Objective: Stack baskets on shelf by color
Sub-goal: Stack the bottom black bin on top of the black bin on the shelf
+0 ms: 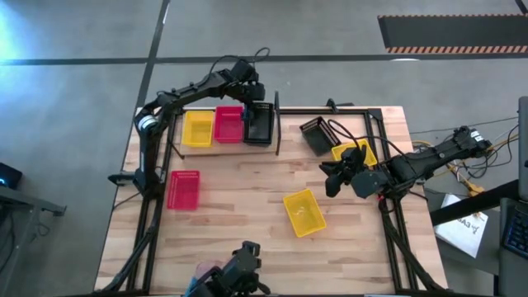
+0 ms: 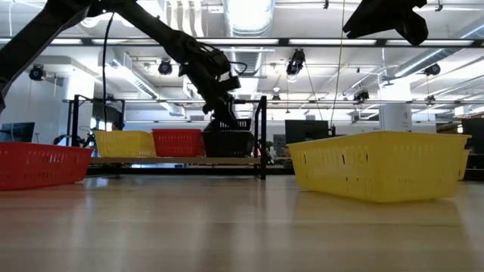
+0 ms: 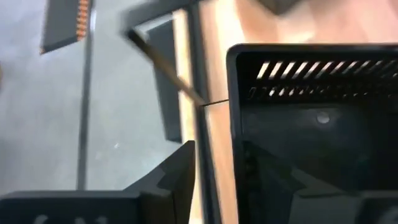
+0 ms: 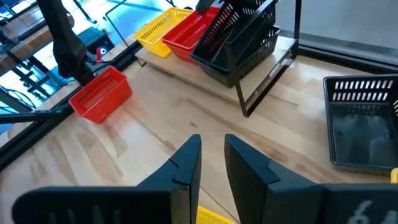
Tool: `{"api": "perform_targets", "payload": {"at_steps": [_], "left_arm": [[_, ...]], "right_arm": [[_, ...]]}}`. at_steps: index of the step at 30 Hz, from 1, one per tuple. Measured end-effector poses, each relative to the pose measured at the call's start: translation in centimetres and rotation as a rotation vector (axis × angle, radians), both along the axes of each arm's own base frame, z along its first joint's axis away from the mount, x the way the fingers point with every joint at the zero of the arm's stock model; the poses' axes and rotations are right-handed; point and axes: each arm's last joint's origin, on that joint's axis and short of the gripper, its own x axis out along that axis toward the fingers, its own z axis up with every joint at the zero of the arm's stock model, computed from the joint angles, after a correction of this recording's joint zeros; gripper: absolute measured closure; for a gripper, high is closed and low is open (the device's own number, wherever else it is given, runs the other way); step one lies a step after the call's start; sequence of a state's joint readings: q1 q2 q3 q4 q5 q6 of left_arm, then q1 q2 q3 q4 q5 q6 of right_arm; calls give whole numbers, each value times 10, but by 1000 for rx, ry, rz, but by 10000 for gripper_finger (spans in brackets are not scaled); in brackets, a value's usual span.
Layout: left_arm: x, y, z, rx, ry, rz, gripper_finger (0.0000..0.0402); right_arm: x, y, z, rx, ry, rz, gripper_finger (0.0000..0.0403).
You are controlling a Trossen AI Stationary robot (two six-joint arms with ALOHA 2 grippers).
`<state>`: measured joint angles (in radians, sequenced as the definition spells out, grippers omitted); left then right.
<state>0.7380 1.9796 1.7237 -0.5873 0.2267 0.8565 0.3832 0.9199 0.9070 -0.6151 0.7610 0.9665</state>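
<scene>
The shelf (image 1: 239,148) holds a yellow basket (image 1: 196,129), a red basket (image 1: 228,124) and a black basket (image 1: 259,125) side by side. In the right wrist view a second black basket (image 4: 239,25) leans tilted in the lower black one (image 4: 252,59). My left gripper (image 1: 257,106) is open above that stack, its fingers astride the upper basket's end wall (image 3: 233,124). My right gripper (image 1: 332,177) hovers open, with a narrow gap, over the table beside another yellow basket (image 1: 356,153). My left gripper (image 3: 242,168) comes from above with one finger (image 3: 180,180) outside the black basket's end wall and the other inside. A strip of board shows between the outer finger and the wall. I cannot tell whether the inner finger touches the basket.
On the tabletop lie a red basket (image 1: 183,190) near the left edge, a yellow basket (image 1: 304,212) toward the near middle, and a black basket (image 1: 313,134) right of the shelf. The shelf's black upright post (image 4: 267,68) stands between shelf and right arm.
</scene>
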Motion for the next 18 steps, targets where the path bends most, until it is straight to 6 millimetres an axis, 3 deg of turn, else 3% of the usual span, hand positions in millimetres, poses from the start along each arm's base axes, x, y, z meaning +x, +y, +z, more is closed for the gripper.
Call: {"api": "perform_targets", "payload": {"at_steps": [4, 7, 18], "left_arm": [[-7, -10, 26, 9, -50, 19, 274], [-10, -19, 32, -32, -46, -13, 274], [-4, -38, 2, -195, -6, -2, 274]], "right_arm": [[0, 0, 0, -1, 1, 1, 339], [0, 0, 0, -1, 0, 1, 339], [0, 0, 0, -26, 15, 16, 339]]}}
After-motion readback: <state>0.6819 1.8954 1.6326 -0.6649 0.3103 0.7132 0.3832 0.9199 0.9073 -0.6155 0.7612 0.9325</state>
